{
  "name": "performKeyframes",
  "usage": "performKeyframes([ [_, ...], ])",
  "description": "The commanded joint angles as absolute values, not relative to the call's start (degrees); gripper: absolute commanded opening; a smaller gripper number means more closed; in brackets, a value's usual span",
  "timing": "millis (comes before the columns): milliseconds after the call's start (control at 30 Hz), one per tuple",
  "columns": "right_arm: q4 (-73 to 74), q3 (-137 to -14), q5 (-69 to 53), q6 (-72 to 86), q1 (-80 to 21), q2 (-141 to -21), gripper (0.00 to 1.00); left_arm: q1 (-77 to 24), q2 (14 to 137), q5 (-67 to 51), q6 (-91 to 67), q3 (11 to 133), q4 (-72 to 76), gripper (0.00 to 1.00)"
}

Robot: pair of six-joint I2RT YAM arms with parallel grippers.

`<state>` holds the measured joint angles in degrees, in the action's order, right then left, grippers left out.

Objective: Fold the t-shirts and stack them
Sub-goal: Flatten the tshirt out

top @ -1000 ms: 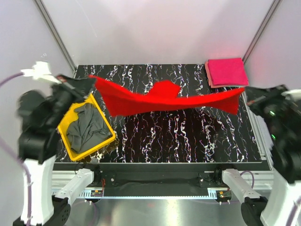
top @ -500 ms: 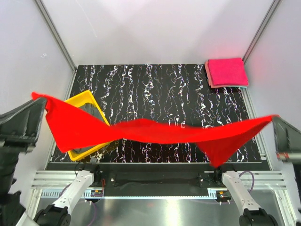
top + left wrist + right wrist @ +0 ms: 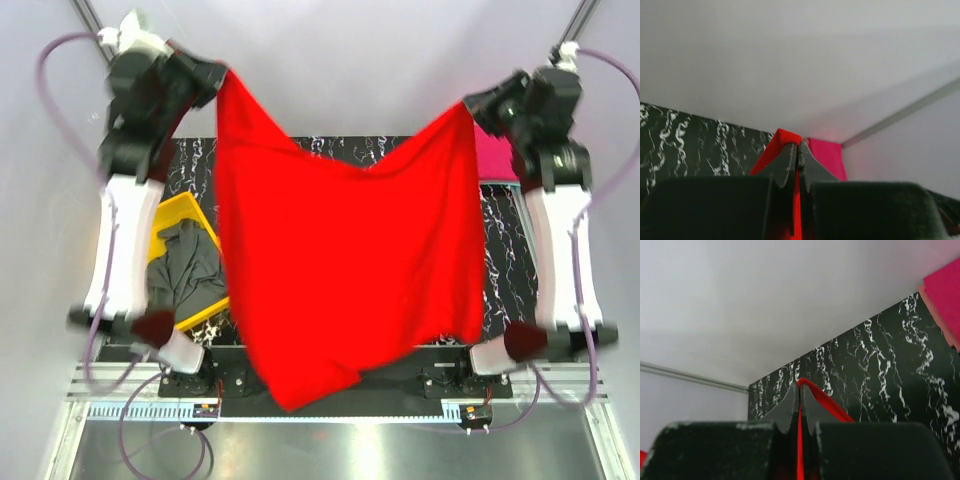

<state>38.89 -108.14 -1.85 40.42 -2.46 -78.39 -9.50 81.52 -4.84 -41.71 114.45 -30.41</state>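
The bright red t-shirt [image 3: 340,270] hangs spread high over the table, held by two upper corners. My left gripper [image 3: 218,78] is shut on its left corner; red cloth [image 3: 780,145] shows between the fingers in the left wrist view. My right gripper [image 3: 470,105] is shut on its right corner, and red cloth [image 3: 817,395] runs between the fingers in the right wrist view. A dark grey t-shirt [image 3: 185,265] lies crumpled in the yellow tray [image 3: 165,215]. The folded magenta-pink t-shirts [image 3: 495,155] at the back right are mostly hidden by the red shirt and arm; they also show in the left wrist view [image 3: 825,157].
The black marbled table [image 3: 500,250] lies under the hanging shirt. White enclosure walls and metal frame posts [image 3: 85,15] stand around it. Both arms are raised tall at the table's left and right sides.
Both grippers have swung back, taking the red shirt from a high stretched band near the front edge to a tall hanging sheet over the table.
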Motion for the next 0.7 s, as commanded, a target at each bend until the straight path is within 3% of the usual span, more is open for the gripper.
performKeyframes([
  [0, 26.63, -119.13, -4.38, 35.43, -2.02, -84.97, 0.0, -8.53, 91.55, 1.67, -39.02, 129.78, -24.61, 0.0],
  [67, 32.39, -128.27, -7.2, 34.37, -1.23, -94.36, 0.0, -6.87, 99.01, 1.76, -41.03, 140.29, -27.66, 0.0],
  [133, 33.57, -137.44, -6.94, 32.96, -1.23, -99.82, 0.0, -5.46, 101.33, -0.43, -42.97, 142.82, -27.08, 0.0],
  [333, 33.23, -148.97, -7.9, 31.11, 3.42, -103.98, 0.0, -3.08, 95.98, -2.9, -45.71, 133.69, -17.06, 0.0],
  [533, 29.11, -133.54, -10.72, 30.5, 6.24, -94.08, 0.0, -3.08, 88.08, -7.56, -44.39, 125.09, -13.46, 0.0],
  [667, 29.52, -114.4, -7.92, 29.36, 6.24, -84.39, 0.0, -3.78, 75.46, -4.59, -42.55, 107.03, -12.22, 0.0],
])
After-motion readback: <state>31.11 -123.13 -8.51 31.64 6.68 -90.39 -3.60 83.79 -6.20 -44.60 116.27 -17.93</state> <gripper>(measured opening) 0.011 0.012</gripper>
